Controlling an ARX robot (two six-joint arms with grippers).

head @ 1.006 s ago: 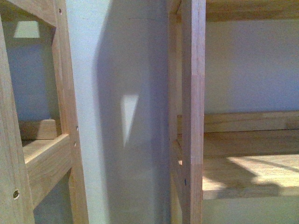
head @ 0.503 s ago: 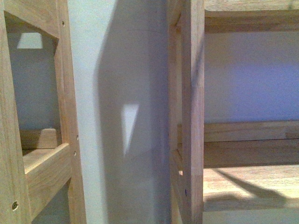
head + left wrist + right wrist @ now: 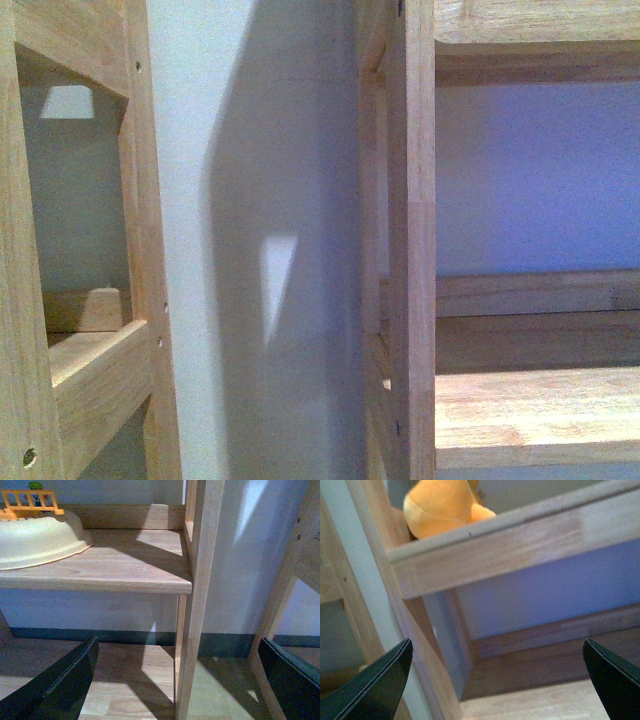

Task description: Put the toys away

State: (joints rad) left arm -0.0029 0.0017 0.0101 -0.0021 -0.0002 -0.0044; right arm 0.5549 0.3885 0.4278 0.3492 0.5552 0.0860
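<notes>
Plush (image 3: 442, 507) sits on the shelf (image 3: 520, 535), released. Right gripper (image 3: 495, 680) and left gripper (image 3: 175, 680) both spread, empty. Withdraw right arm straight back, clear of the shelf edge

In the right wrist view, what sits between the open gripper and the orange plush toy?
The front edge of a wooden shelf board; the plush toy rests on it, the right gripper is below.

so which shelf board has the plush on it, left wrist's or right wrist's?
Right wrist's: the orange plush sits on that shelf board. The left wrist's shelf holds a cream bowl.
</notes>
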